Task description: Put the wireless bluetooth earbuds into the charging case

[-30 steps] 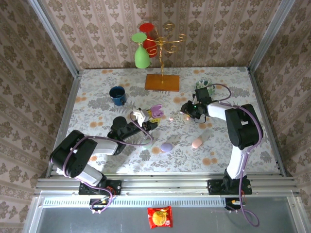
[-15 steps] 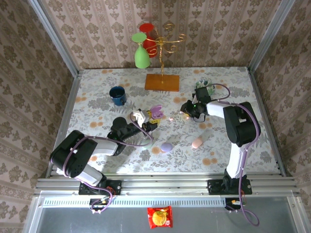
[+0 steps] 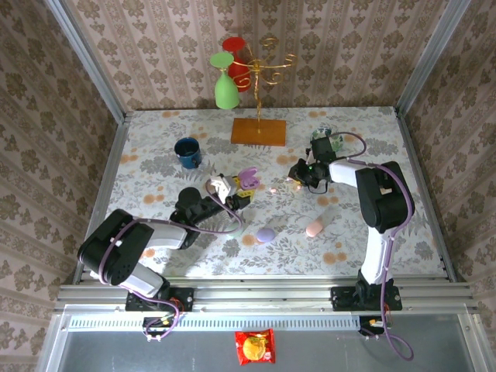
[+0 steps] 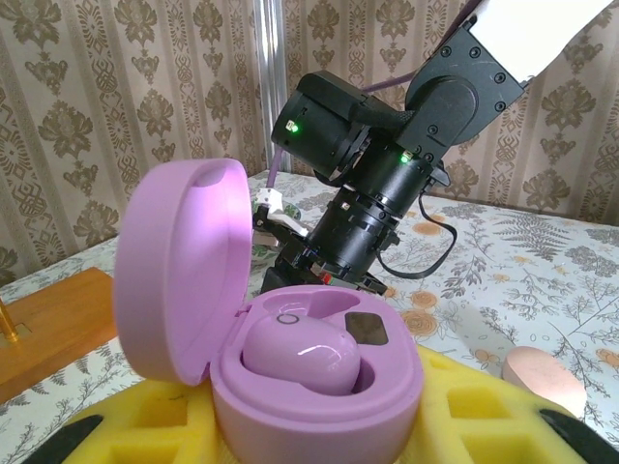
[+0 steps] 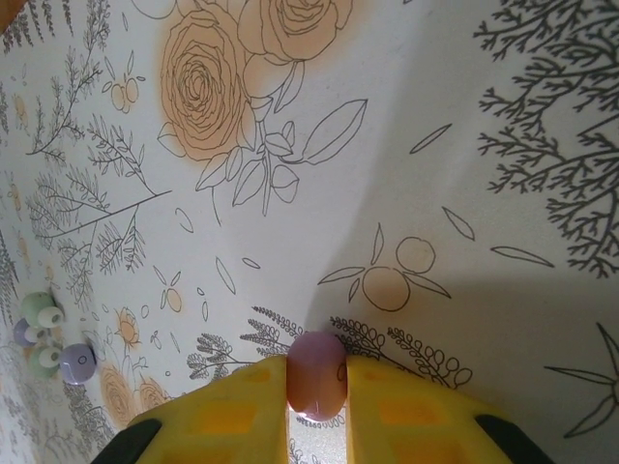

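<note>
**Right pincer closes on the loose earbud**

Over the last second the right pincer (image 5: 316, 368) has narrowed. Its yellow foam pads (image 5: 232, 406) now press both sides of a small glossy pink-lilac earbud (image 5: 316, 382). The earbud sits pinched between the tips and appears to be resting on the flower-printed desk (image 5: 435, 145), not yet lifted. In the top view the right arm has shifted only slightly over that time.

The left pincer (image 4: 314, 425) has not changed. It is clamped on an open lilac egg-shaped plastic charging case (image 4: 174, 261) and holds it upright with the lid tipped back, facing the right arm. A second glossy lilac earbud (image 4: 300, 356) already lies in the case. The well beside it looks free, though I cannot be sure.

To my eye the pick is just completing, and what remains is the lift, the carry to the case ahead of the left pincer, and seating the earbud. It is tiny and smooth, so it could slip or twist between the soft pads. A few loose pastel pieces (image 5: 44, 329) lie well off to one side of the right pincer and are untouched.
</note>
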Motion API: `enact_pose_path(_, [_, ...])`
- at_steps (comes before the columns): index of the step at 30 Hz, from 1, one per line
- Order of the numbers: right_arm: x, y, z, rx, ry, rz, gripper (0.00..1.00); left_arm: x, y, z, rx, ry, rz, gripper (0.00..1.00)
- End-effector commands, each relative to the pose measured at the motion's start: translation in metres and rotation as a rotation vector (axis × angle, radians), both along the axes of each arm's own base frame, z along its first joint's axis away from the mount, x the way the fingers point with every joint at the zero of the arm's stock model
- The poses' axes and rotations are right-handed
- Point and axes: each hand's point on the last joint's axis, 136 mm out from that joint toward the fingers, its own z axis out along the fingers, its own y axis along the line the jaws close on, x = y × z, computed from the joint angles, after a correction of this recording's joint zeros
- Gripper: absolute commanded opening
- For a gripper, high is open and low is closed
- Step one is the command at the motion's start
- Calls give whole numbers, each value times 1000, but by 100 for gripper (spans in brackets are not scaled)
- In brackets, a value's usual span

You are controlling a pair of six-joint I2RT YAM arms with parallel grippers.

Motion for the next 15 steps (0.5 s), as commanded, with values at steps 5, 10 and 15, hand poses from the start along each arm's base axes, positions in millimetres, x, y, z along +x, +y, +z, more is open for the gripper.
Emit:
enact_pose_path(5, [-19,0,52,-71,-154,134,22,-6,10,8,-21,-30,-9,27])
enact_pose_path(10, [-44,6,89,-166,-294,271,22,-8,16,4,-20,-10,-20,27])
enact_pose_path(15, [-79,25,133,-203,-416,414,21,-13,17,-5,-9,19,-44,27])
